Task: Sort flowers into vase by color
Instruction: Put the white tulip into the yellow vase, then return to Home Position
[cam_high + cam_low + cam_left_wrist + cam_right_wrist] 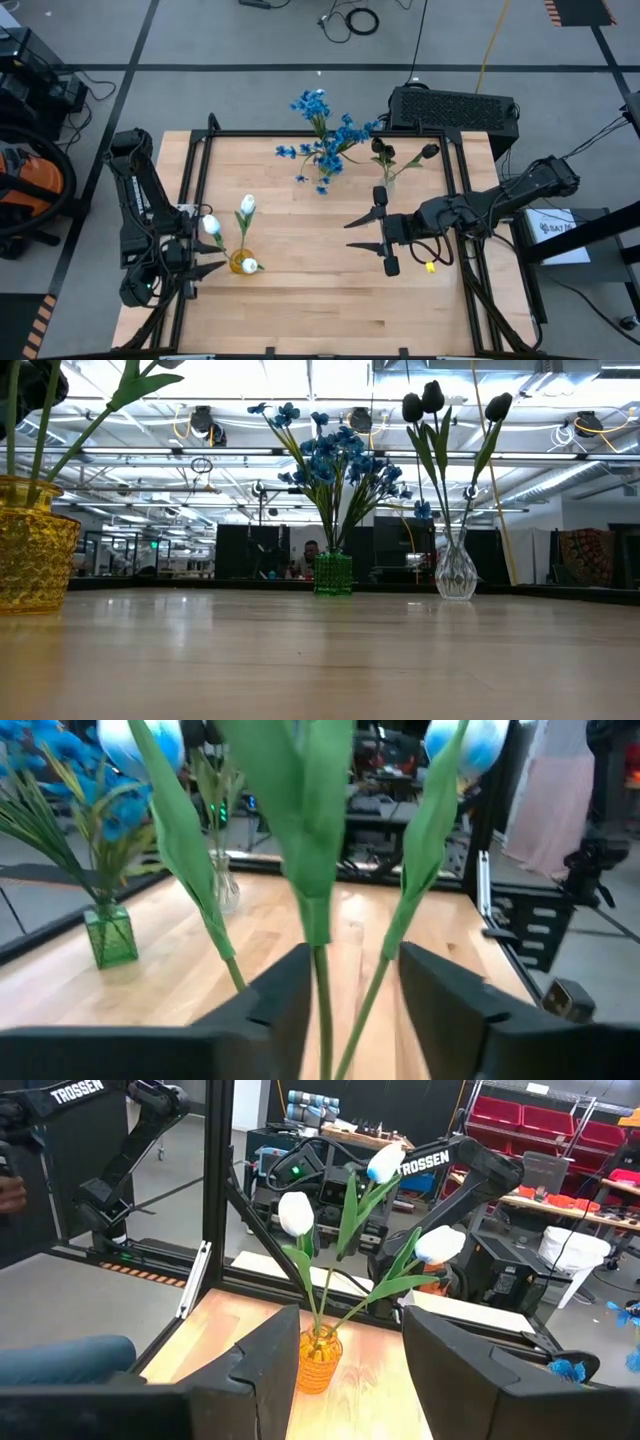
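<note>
White tulips [228, 228] near left table edge [186, 240]; centre bare.

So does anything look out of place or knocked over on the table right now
Nothing stands out. The white tulips stand in the yellow vase, the blue flowers in the green vase, the dark tulips in the clear vase, all upright.
</note>
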